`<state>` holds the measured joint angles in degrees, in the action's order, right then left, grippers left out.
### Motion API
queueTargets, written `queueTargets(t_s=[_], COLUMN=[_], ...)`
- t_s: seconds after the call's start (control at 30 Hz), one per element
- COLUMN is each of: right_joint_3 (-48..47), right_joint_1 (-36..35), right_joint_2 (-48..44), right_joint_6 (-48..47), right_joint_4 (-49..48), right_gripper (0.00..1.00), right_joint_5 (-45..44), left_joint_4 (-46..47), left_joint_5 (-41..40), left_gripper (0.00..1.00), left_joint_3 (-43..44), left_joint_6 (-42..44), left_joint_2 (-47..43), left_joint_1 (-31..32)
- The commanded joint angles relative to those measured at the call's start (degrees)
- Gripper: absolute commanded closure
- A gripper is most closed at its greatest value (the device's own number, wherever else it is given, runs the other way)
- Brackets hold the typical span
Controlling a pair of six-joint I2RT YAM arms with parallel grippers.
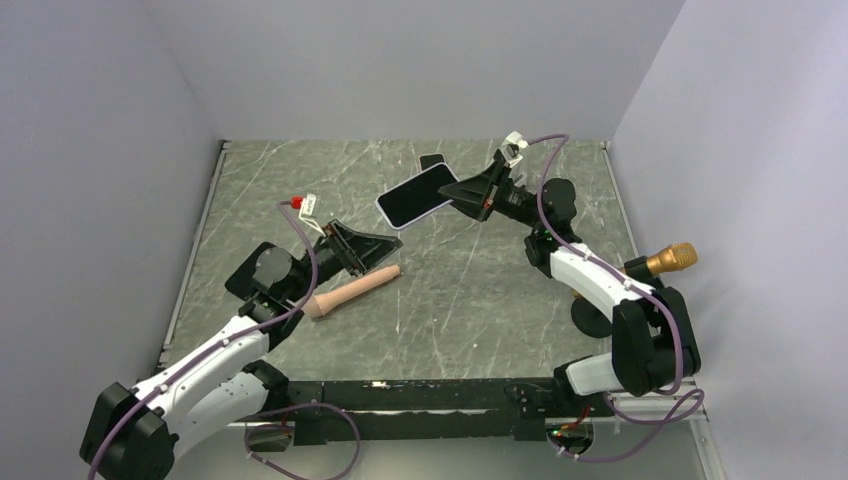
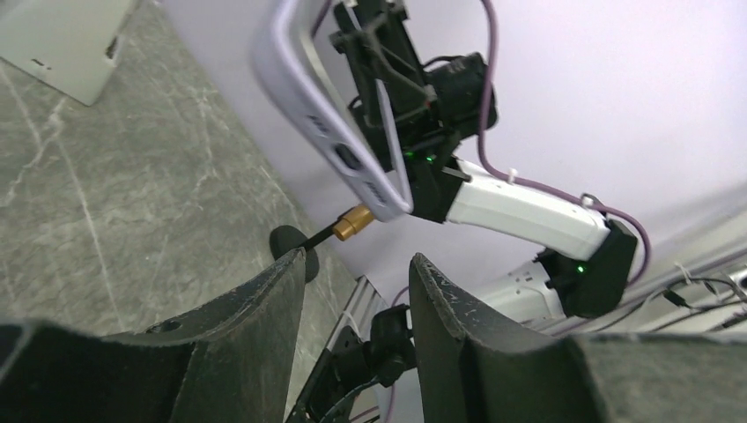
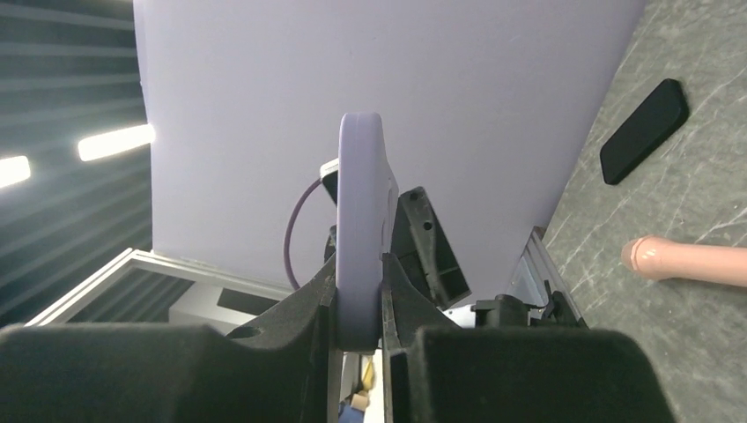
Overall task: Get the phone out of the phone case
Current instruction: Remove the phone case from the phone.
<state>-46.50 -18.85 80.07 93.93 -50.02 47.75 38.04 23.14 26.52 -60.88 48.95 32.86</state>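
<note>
Pale lilac walls [image 1: 400,60] box in a grey marbled surface [image 1: 480,300]. The lilac phone case [image 3: 361,203] is held tilted above the far middle of it, and the phone [image 1: 412,197] fills the case, dark screen up. The right gripper [image 1: 465,192] is clamped on one end of the case. The other end is free, with bare surface below. The left gripper [image 2: 357,264] has its fingers apart on nothing, near a pink cylinder [image 1: 355,292]. A black slab [image 1: 432,161] lies near the back wall.
</note>
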Motion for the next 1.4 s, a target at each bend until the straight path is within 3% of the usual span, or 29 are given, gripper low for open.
queueTargets(t_s=[0.0, 0.17, 0.33, 0.87, 1.03, 1.2, 1.3, 1.37], right_joint_3=[-1.69, -1.08, -1.31, 0.14, 0.12, -0.26, -0.04, -0.21], right_joint_1=[-0.64, -0.67, -0.74, -1.15, -1.32, -1.63, -1.64, -1.62], right_joint_2=[-3.53, -4.23, -4.18, -5.31, -5.38, -4.75, -4.27, -4.38], right_joint_6=[-0.47, -0.79, -0.87, -0.09, 1.6, 7.54, 13.31, 16.01], right_joint_4=[-1.8, -1.22, -1.1, -2.54, -4.34, -10.39, -17.67, -20.53], right_gripper=[1.0, 1.0, 1.0, 1.0, 1.0, 1.0, 1.0, 1.0], right_joint_5=[-2.55, -2.86, -3.18, -2.92, -2.82, -1.87, -1.74, -2.1], left_joint_4=[2.74, 2.97, 3.11, 5.08, 7.89, 17.48, 27.57, 28.06], left_joint_5=[-3.87, -3.91, -3.63, -5.11, -3.68, 1.46, 5.96, 7.49], left_gripper=[0.48, 0.39, 0.4, 0.63, 0.82, 0.99, 1.0, 1.0], left_joint_3=[2.81, 4.5, 4.79, 4.98, 4.83, 3.5, 1.01, 0.57], left_joint_6=[-0.31, 0.06, -0.07, -0.34, 0.13, 1.46, -4.64, -6.78], left_joint_2=[1.43, 2.27, 2.77, 5.07, 6.64, 9.73, 13.27, 14.97], left_joint_1=[0.32, 0.38, 0.56, 0.6, 0.61, -1.93, -6.47, -8.18])
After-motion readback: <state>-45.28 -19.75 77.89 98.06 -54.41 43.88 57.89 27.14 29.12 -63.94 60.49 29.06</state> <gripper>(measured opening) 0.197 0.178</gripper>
